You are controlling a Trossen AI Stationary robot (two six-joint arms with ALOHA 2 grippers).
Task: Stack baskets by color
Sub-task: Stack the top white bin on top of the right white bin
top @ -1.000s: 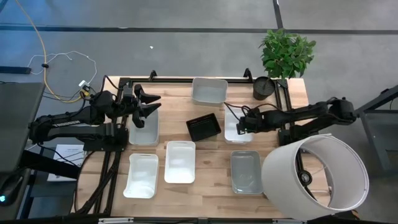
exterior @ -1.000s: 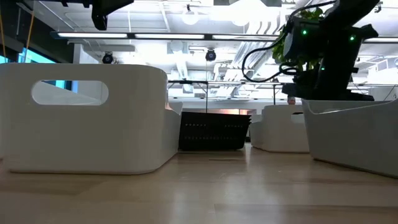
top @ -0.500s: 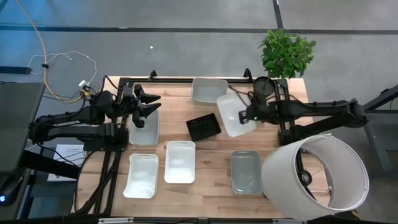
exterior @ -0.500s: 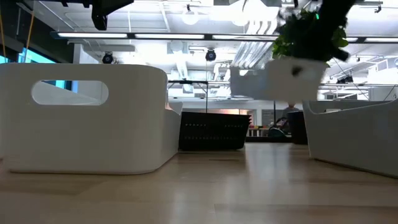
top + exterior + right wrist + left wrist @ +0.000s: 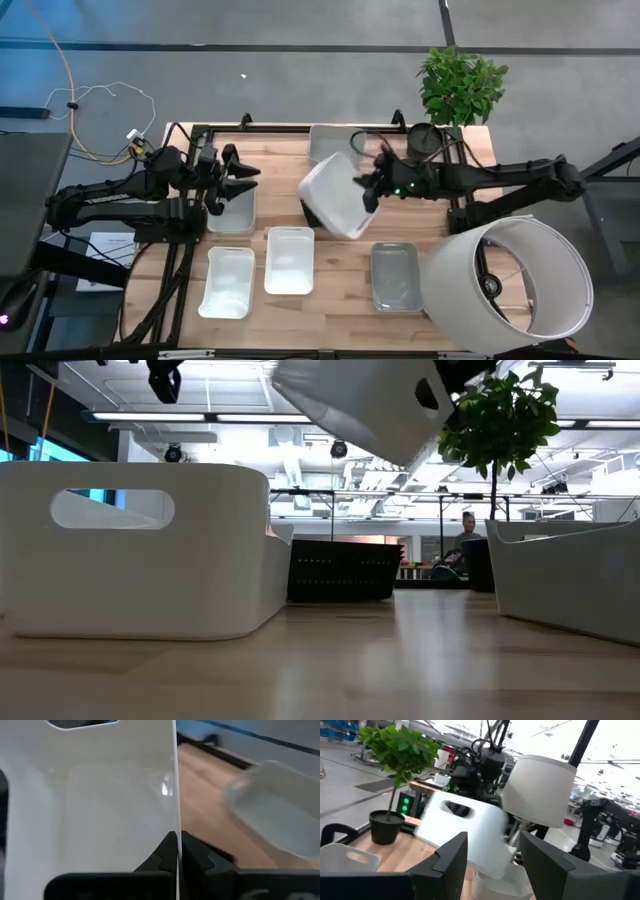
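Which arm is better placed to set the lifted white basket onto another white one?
The right. Its gripper is already shut on the wall of the white basket, carrying it above the table. The left gripper hangs open and empty over a grey basket.

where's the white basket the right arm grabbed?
High view: the white basket hangs tilted in the right pincer above the table's middle, covering the black basket, just in front of the grey basket at the far edge.

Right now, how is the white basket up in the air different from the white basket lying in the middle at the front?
The lifted white basket is tilted and pinched at its wall by the right gripper, above the table. The front white basket lies flat on the table, untouched. The lifted one hides the black basket; the front one covers nothing. Both are white with rounded corners.
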